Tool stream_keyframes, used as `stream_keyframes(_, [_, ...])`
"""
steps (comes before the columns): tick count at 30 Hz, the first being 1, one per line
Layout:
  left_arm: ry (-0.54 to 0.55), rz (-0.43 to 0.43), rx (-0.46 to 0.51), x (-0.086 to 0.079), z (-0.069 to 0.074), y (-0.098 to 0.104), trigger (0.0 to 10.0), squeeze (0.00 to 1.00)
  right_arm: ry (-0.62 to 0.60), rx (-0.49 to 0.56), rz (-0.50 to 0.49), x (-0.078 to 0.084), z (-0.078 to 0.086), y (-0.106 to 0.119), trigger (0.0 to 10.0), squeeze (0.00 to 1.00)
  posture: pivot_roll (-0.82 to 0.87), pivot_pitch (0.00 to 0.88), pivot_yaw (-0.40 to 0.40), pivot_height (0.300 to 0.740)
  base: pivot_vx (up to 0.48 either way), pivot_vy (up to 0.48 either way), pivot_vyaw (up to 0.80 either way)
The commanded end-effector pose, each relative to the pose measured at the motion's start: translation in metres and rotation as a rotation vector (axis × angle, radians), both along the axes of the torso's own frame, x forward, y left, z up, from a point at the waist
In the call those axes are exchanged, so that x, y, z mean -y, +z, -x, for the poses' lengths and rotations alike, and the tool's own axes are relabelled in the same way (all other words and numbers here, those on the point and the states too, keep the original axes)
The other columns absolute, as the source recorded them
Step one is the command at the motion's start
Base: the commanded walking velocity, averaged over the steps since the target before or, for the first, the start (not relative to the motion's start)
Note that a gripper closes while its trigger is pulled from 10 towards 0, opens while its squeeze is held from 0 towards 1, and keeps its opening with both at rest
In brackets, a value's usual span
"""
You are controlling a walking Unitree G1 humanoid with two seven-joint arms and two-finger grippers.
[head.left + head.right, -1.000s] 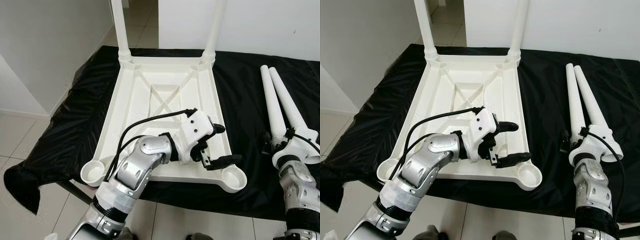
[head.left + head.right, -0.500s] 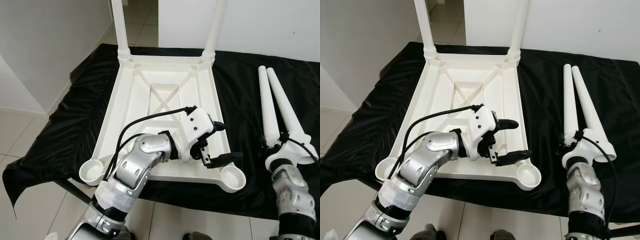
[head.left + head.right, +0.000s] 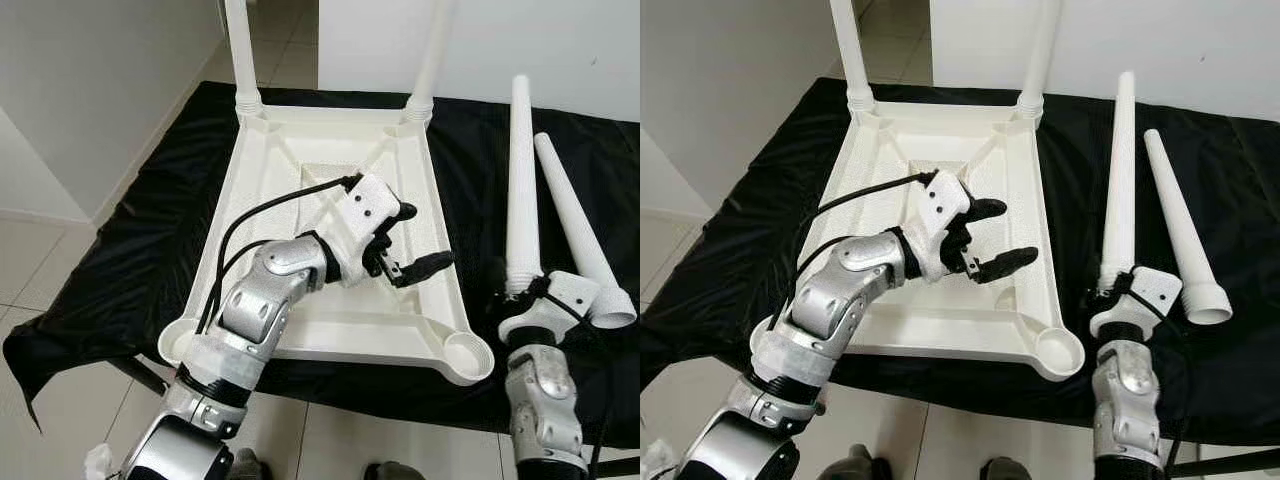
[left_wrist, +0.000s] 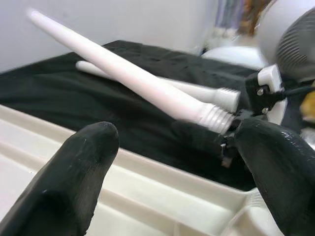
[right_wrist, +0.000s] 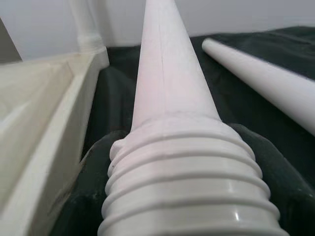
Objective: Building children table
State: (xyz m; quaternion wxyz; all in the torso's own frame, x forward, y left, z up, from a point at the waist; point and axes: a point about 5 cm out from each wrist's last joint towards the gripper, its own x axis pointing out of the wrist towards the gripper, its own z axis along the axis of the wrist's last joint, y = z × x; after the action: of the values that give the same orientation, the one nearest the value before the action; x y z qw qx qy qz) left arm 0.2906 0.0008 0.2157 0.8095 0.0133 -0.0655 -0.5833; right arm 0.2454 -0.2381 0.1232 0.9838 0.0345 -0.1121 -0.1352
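Two fitted legs (image 3: 238,45) cropped, right tool (image 3: 512,292) gripping leg (image 3: 519,180)

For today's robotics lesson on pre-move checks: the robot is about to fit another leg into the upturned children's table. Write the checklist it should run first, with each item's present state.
1. Right end effector gripping the lifted leg at its threaded end: ok.
2. Near right socket of the upturned tabletop free to receive it: ok.
3. Left end effector open above the tabletop, holding nothing: ok.
4. Two far legs already seated: ok.
5. Spare leg lying apart on the black cloth: ok.
6. Thread aligned with the socket: not ok; the leg is off to the side.
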Motion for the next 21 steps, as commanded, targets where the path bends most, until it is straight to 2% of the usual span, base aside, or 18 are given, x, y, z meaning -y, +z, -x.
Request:
stream_keyframes(1, [-0.015, 0.022, -0.058, -0.002, -0.004, 0.001, 10.0, 0.0, -0.012, 0.074, 0.025, -0.003, 0.004, 0.012, 10.0, 0.0, -0.02, 0.033, 0.024, 0.74, 0.0, 0.0, 0.0])
stream_keyframes(2, [-0.033, 0.049, -0.097, -0.004, -0.005, 0.002, 10.0, 0.1, -0.017, 0.087, 0.025, -0.004, 0.006, 0.014, 10.0, 0.0, -0.02, 0.033, 0.024, 0.74, 0.0, 0.0, 0.0])
stream_keyframes(3, [-0.068, 0.099, -0.156, -0.006, -0.006, 0.006, 10.0, 1.0, -0.016, 0.103, 0.039, -0.007, 0.007, 0.017, 10.0, 0.0, -0.01, 0.031, 0.027, 0.74, 0.0, 0.0, 0.0])
stream_keyframes(7, [-0.092, 0.133, -0.193, -0.007, -0.007, 0.009, 10.0, 1.0, -0.015, 0.112, 0.05, -0.008, 0.008, 0.019, 10.0, 0.0, -0.01, 0.031, 0.027, 0.74, 0.0, 0.0, 0.0])
stream_keyframes(8, [-0.102, 0.158, -0.228, -0.008, -0.009, 0.013, 10.0, 1.0, -0.019, 0.128, 0.064, -0.009, 0.009, 0.022, 10.0, 0.0, -0.01, 0.035, 0.024, 0.74, 0.0, 0.0, 0.0])
stream_keyframes(10, [-0.091, 0.157, -0.238, -0.009, -0.013, 0.018, 10.0, 1.0, -0.036, 0.146, 0.089, -0.01, 0.01, 0.027, 10.0, 0.0, 0.0, 0.041, 0.021, 0.74, 0.0, 0.0, 0.0])
stream_keyframes(11, [-0.086, 0.142, -0.273, -0.008, -0.017, 0.02, 10.0, 0.96, -0.035, 0.159, 0.116, -0.013, 0.011, 0.03, 10.0, 0.0, 0.0, 0.039, 0.02, 0.74, 0.0, 0.0, 0.0])
stream_keyframes(12, [-0.086, 0.142, -0.273, -0.008, -0.017, 0.02, 10.0, 0.96, -0.035, 0.159, 0.116, -0.013, 0.011, 0.03, 10.0, 0.0, 0.0, 0.039, 0.02, 0.74, 0.0, 0.0, 0.0])
stream_keyframes(13, [-0.083, 0.146, -0.299, -0.008, -0.021, 0.024, 10.0, 0.0, -0.034, 0.171, 0.137, -0.015, 0.012, 0.033, 10.0, 0.0, 0.01, 0.038, 0.022, 0.74, 0.0, 0.0, 0.0])
stream_keyframes(15, [-0.093, 0.152, -0.325, -0.008, -0.023, 0.027, 10.0, 0.0, -0.031, 0.181, 0.155, -0.017, 0.013, 0.035, 10.0, 0.0, 0.01, 0.037, 0.023, 0.74, 0.0, 0.0, 0.0])
stream_keyframes(18, [-0.225, 0.141, -0.415, -0.009, -0.017, 0.038, 10.0, 0.0, 0.001, 0.267, 0.201, -0.024, 0.013, 0.052, 10.0, 0.0, 0.02, 0.027, 0.031, 0.74, 0.0, 0.0, 0.0])
stream_keyframes(21, [-0.249, 0.14, -0.449, -0.008, -0.017, 0.04, 10.0, 0.0, 0.014, 0.305, 0.209, -0.028, 0.013, 0.06, 10.0, 0.0, 0.03, 0.026, 0.031, 0.74, 0.0, 0.0, 0.0])
